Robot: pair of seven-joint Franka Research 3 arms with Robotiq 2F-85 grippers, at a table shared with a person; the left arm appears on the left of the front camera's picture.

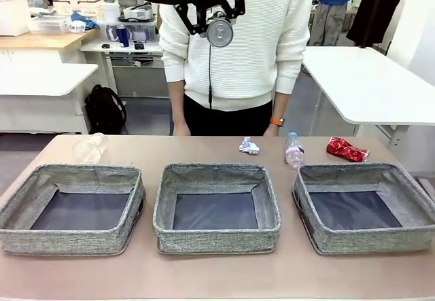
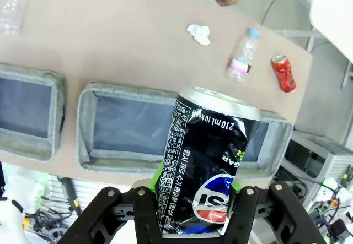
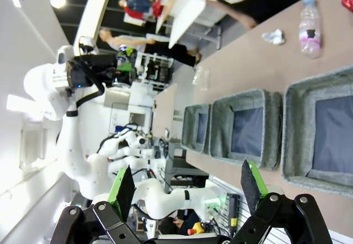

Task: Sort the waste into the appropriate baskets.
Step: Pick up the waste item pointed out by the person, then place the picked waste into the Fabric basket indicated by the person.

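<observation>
Landmark: middle basket [image 1: 216,237], centre of the row of three on the table [image 1: 204,274].
Clear plastic cup [image 1: 90,149]: on its side, well left of and behind the middle basket.
Left basket [image 1: 68,241]: just left of the middle basket, not touching it.
Left gripper [image 2: 196,182]: you have it high over the table, in line with the middle basket in the front view. Its fingers are clamped on the crushed dark blue-silver can [image 2: 207,161], a green pad on each side.
Paper wad [image 1: 249,145]: on the table behind the middle basket's right corner.
Bottle [image 1: 293,150]: lying behind and right of the middle basket.
Red can [image 1: 346,150]: farther right again.
Right basket [image 1: 370,241]: just right of the middle basket.
Right gripper [image 3: 187,186]: your wrist view looks across the row from the right basket's side. Its fingers are spread wide with nothing between them.
</observation>
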